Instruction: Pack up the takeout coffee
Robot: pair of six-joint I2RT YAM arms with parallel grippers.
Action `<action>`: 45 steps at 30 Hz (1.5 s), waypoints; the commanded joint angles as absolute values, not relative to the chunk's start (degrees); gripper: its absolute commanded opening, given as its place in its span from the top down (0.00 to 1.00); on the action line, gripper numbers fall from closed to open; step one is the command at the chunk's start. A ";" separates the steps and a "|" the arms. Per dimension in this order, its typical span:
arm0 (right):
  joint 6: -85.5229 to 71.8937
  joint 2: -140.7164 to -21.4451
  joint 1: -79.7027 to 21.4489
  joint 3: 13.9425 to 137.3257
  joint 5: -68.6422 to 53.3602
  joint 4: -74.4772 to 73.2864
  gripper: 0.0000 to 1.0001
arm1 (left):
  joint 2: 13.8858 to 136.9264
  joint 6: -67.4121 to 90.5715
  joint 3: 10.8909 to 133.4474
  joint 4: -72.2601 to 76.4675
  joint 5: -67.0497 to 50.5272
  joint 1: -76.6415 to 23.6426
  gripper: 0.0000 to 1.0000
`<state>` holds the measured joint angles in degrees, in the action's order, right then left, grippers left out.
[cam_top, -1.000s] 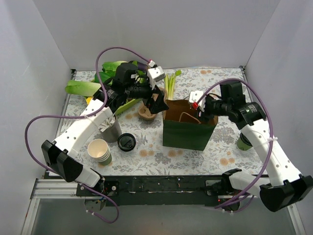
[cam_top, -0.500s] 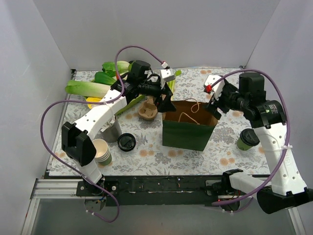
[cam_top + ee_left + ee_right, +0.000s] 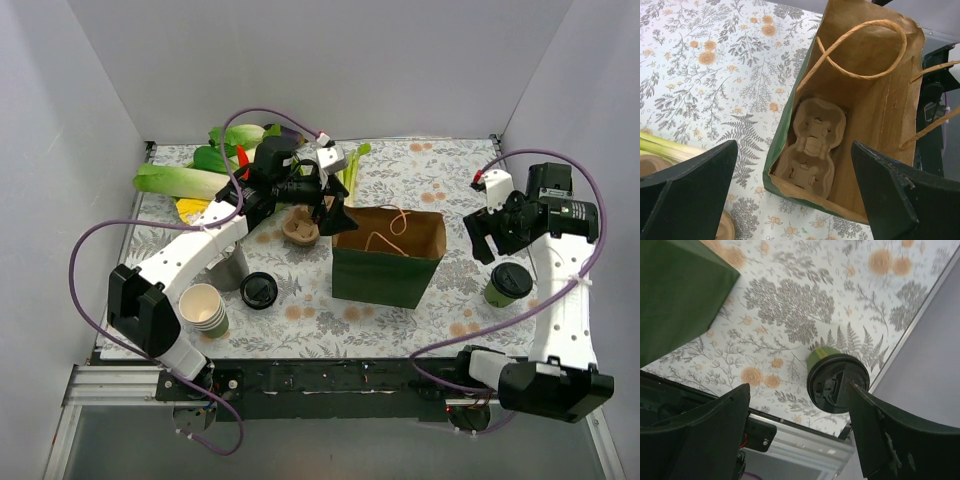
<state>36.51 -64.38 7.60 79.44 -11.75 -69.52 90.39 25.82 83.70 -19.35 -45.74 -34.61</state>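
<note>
The coffee, lidded, stands on the table to the right of the bag, near the table's right edge. Your right tool hangs above it, jaws wide and empty. Your left tool is spread open over the bag, empty too.

Showing white shells with black joints on left arm and right arm. Trailing looped purple cables. Carrying white camera blocks at wrists. Ending in black wedge fingers.
</note>
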 commanded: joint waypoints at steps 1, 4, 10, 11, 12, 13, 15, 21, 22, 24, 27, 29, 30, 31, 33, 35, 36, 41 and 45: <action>33.05 -68.72 13.26 79.89 -6.33 -71.28 0.14 | 85.17 29.09 81.83 -14.94 -43.25 -34.45 0.02; 33.66 -72.24 17.13 79.72 -5.01 -70.67 0.13 | 84.20 29.79 81.12 -14.85 -41.75 -34.37 0.02; 37.43 -77.95 25.84 77.78 -7.73 -69.26 0.07 | 84.81 29.36 83.23 -18.01 -40.34 -34.45 0.02; 37.79 -78.48 25.93 77.70 -8.00 -69.43 0.06 | 85.08 29.27 83.67 -19.24 -40.25 -34.37 0.02; 38.05 -79.53 25.93 77.70 -8.17 -69.78 0.05 | 85.51 29.27 84.72 -19.94 -40.17 -34.37 0.02; 38.40 -80.06 25.93 78.04 -8.52 -70.05 0.04 | 85.78 29.18 85.07 -20.47 -39.99 -34.37 0.02; 38.76 -80.68 25.93 78.05 -8.79 -69.87 0.04 | 86.13 28.66 85.86 -22.40 -39.99 -34.45 0.02; 40.08 -81.91 25.93 77.43 -8.44 -69.17 0.02 | 89.55 24.79 91.40 -31.54 -38.94 -34.37 0.02; 40.08 -82.09 25.93 77.34 -7.48 -68.82 0.02 | 90.00 24.26 92.19 -32.68 -38.59 -34.45 0.02; 40.25 -82.35 25.93 76.91 -7.12 -68.20 0.02 | 91.23 23.21 93.86 -35.59 -38.32 -34.45 0.02; 41.21 -82.44 25.84 76.29 -7.73 -67.15 0.02 | 92.55 22.24 95.97 -39.01 -37.71 -34.45 0.02; 41.57 -82.79 25.84 76.11 -8.00 -66.71 0.02 | 93.60 21.54 97.46 -41.29 -37.53 -34.37 0.02; 41.66 -82.97 25.84 76.20 -8.00 -66.97 0.02 | 94.13 21.19 97.99 -42.09 -37.53 -34.45 0.02; 41.92 -83.32 25.84 76.29 -8.17 -67.06 0.02 | 94.65 21.01 98.69 -42.80 -37.62 -34.45 0.02; 42.19 -84.02 25.84 76.20 -8.26 -66.98 0.02 | 96.05 20.83 100.53 -44.38 -37.44 -34.37 0.02; 42.28 -84.46 25.84 75.76 -8.09 -66.80 0.02 | 96.94 21.27 101.51 -44.91 -37.35 -34.45 0.02; 42.28 -84.46 25.84 75.67 -8.00 -66.62 0.02 | 97.55 21.53 102.30 -44.83 -37.27 -34.45 0.02; 42.27 -85.34 25.84 74.53 -8.09 -66.89 0.02 | 98.35 22.76 103.54 -44.82 -37.53 -34.45 0.02; 42.28 -85.60 25.84 73.74 -7.91 -66.62 0.02 | 98.00 22.85 102.92 -44.47 -37.53 -34.45 0.02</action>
